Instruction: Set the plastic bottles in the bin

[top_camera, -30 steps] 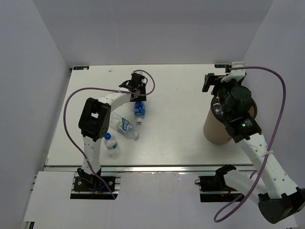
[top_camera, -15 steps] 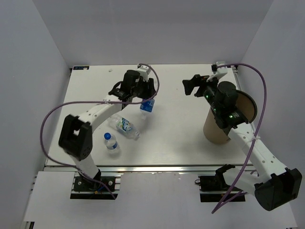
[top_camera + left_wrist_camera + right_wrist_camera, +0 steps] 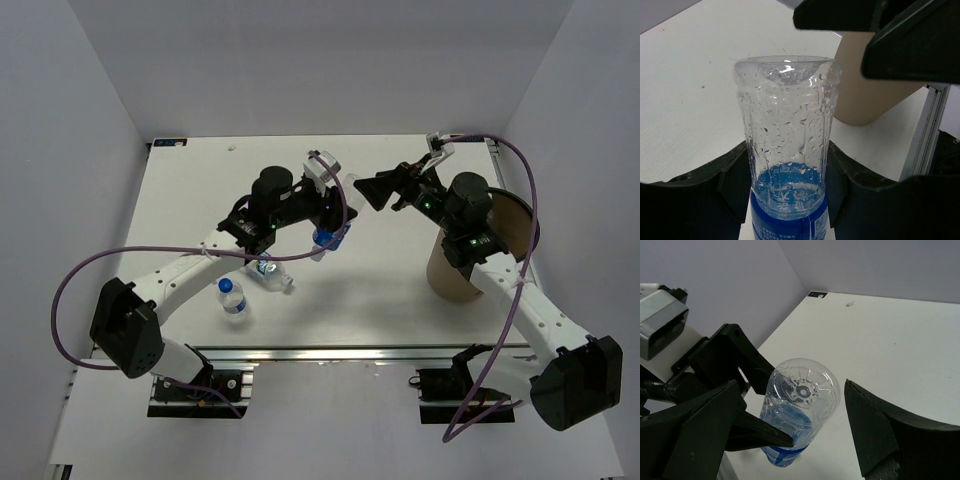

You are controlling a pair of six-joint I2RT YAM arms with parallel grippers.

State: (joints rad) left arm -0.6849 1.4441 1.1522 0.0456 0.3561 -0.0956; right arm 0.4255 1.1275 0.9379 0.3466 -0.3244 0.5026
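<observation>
Held bottle [image 3: 326, 238] hangs mid-frame in the top view, off the counter [image 3: 380, 290], clamped in the left gripper [image 3: 330, 216]. Its jaws are clenched on the blue-label end, per the left wrist view, w/ the clear ribbed body and base sticking out free. Right gripper [image 3: 384, 190] sits just up-right of it, jaws spread wide and released, nothing in them. In the right wrist view the bottle's base points btwn them, not touching. Looks like a hand-over in prep. Bin [image 3: 450, 275] stands at the right of the frame, well apart from the bottle.

Handling, prob.: light, near empty, only droplets inside the clear part. Thin walls, so it'll dent & spring under a hard squeeze. It's smooth & round, so it may slip or twist. Best hold for the right jaws: across the ribbed body near the base, clear of the left jaws.

Two more at lower left: lying bottle [image 3: 262, 267] and capped bottle [image 3: 231, 297], the latter nearer the frame's bottom.
</observation>
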